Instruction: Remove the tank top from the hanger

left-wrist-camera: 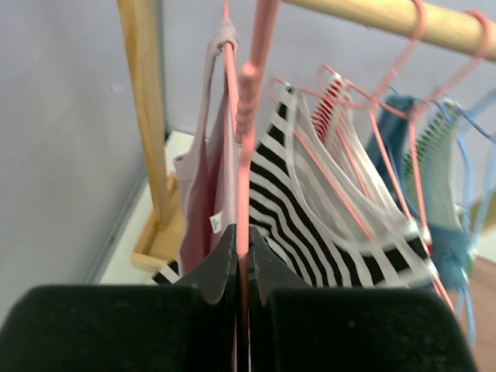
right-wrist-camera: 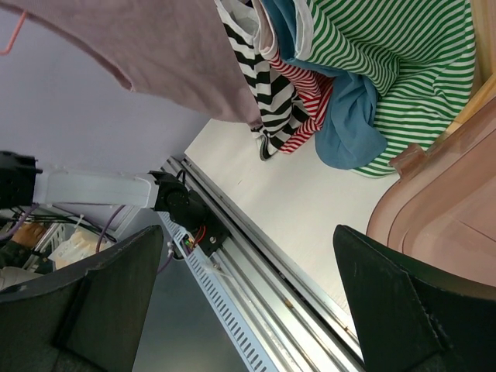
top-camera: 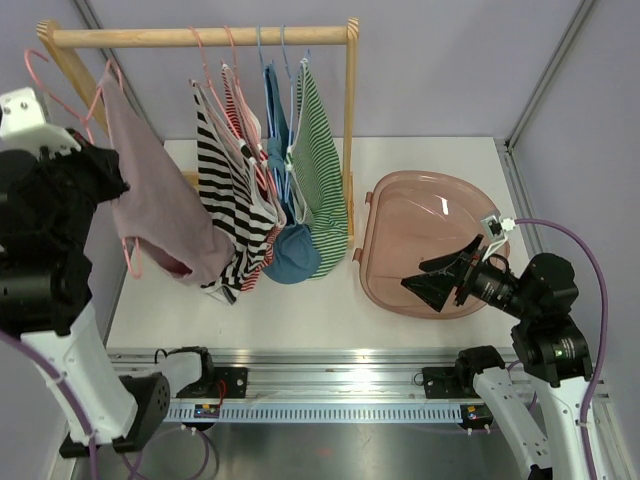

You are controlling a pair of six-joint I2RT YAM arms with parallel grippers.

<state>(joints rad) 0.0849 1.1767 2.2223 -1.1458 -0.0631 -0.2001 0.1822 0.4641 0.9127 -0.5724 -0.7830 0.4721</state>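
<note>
Left fingers (left-wrist-camera: 219,267): pressed shut on the thin bar of the pink hanger (left-wrist-camera: 242,209).
Left arm: raised high by the left end of the rack (top-camera: 200,36).
Tank top (top-camera: 160,205): mauve, hung on that hanger, beside the striped tops (top-camera: 225,190).
Right fingers (right-wrist-camera: 411,310): spread wide, empty.
Right arm: raised, pointed left over the pink basin (top-camera: 420,215) on the counter (top-camera: 420,160).
</note>
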